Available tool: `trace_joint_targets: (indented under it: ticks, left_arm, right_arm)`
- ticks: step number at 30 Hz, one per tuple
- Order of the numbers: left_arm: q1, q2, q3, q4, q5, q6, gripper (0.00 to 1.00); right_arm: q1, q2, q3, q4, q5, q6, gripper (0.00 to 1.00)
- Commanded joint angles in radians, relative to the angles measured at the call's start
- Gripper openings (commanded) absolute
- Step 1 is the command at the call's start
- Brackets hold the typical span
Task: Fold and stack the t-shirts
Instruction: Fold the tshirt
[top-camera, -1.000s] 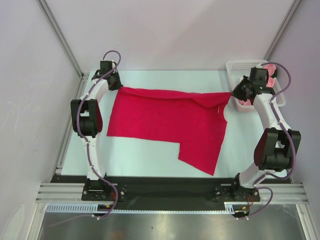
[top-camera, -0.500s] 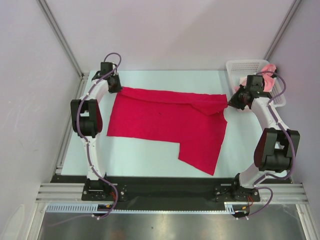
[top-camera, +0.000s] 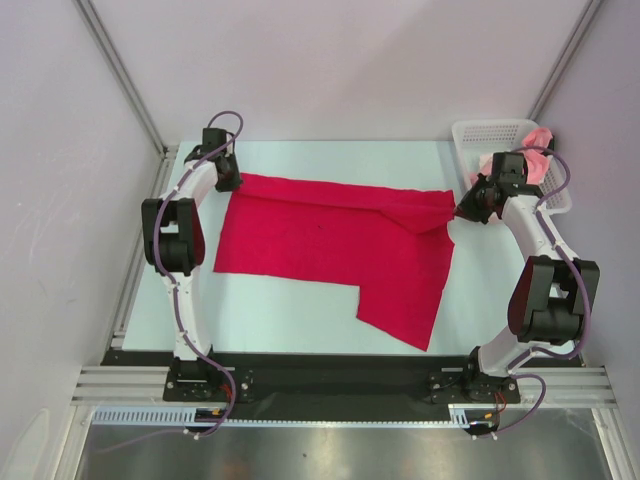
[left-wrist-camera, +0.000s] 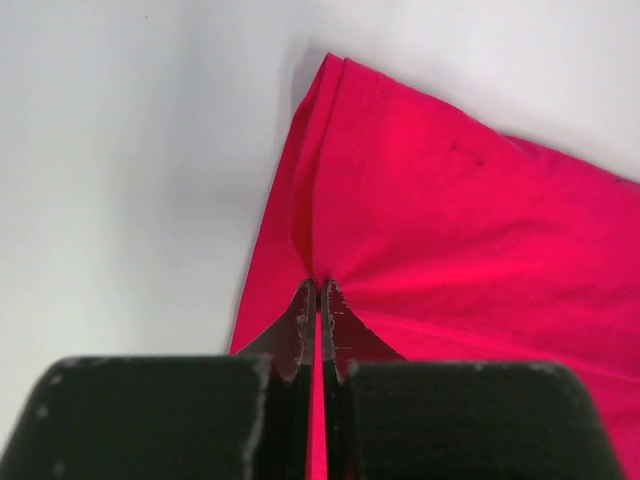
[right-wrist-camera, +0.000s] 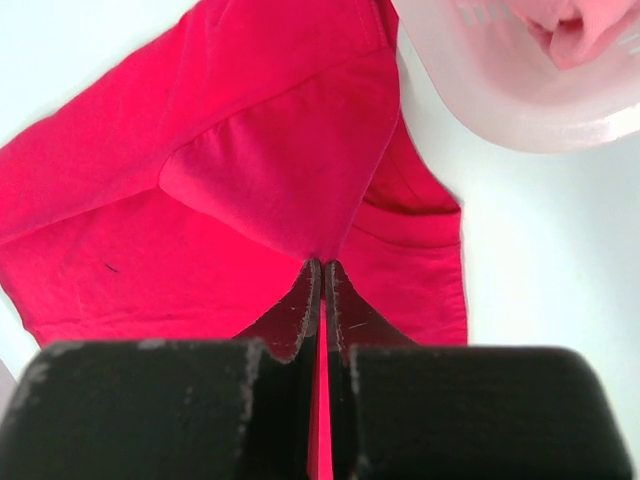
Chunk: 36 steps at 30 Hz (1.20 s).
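White desk (top-camera: 285, 310) bears a red t-shirt (top-camera: 330, 235), likely light and floppy; left fingers (left-wrist-camera: 305, 325) and right fingers (right-wrist-camera: 309, 310) each pinch a corner, cloth spreading ahead.

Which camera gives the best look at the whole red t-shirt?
Top external: the red t-shirt lies spread out, almost its whole outline in view. The left wrist view shows only the corner pinched in the left tool; the right wrist view a large part of the shirt, but not all of it.

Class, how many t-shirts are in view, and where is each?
2. The red t-shirt lies spread on the table; the pink t-shirt sits in the white basket, far right. Others may hide beneath it.
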Motion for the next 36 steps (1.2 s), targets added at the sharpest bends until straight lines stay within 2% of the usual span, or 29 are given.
trace_joint_targets:
  ticks: [1, 11, 22, 26, 27, 29, 30, 32, 33, 34, 36]
  left_arm:
    - [0.007, -0.018, 0.057, -0.006, -0.037, 0.027, 0.00]
    - [0.007, 0.008, 0.054, -0.007, -0.017, 0.007, 0.00]
    - [0.007, 0.004, 0.047, -0.015, -0.008, -0.006, 0.00]
    - [0.007, 0.011, 0.053, -0.021, -0.006, -0.001, 0.02]
    - [0.007, 0.011, 0.054, -0.032, -0.006, 0.005, 0.09]
    - [0.007, 0.013, 0.059, -0.047, -0.026, 0.004, 0.16]
    - [0.007, 0.008, 0.054, -0.053, -0.044, 0.001, 0.26]
    - [0.007, -0.021, 0.033, -0.055, -0.054, 0.005, 0.34]
    - [0.007, -0.033, 0.028, -0.062, -0.063, 0.010, 0.44]
    - [0.007, -0.044, 0.028, -0.075, -0.086, 0.020, 0.46]
    - [0.040, -0.087, 0.028, -0.122, -0.107, 0.005, 0.49]
  right_arm:
    - [-0.003, -0.035, 0.037, -0.035, -0.014, -0.007, 0.00]
    - [-0.003, 0.017, 0.058, -0.061, -0.005, -0.018, 0.00]
    - [-0.003, 0.044, 0.000, -0.059, 0.037, -0.061, 0.01]
    - [-0.003, 0.051, -0.014, -0.055, 0.029, -0.069, 0.06]
    - [-0.003, 0.051, -0.017, -0.056, 0.029, -0.067, 0.07]
    - [-0.002, 0.054, -0.031, -0.055, 0.003, -0.056, 0.12]
    - [0.000, 0.056, -0.034, -0.055, -0.003, -0.052, 0.14]
    - [0.000, 0.056, -0.038, -0.062, -0.025, -0.068, 0.25]
    - [0.000, 0.056, -0.032, -0.080, -0.022, -0.082, 0.29]
    - [-0.002, 0.057, -0.026, -0.090, -0.011, -0.098, 0.39]
    - [-0.012, 0.082, 0.009, -0.154, 0.006, -0.151, 0.44]
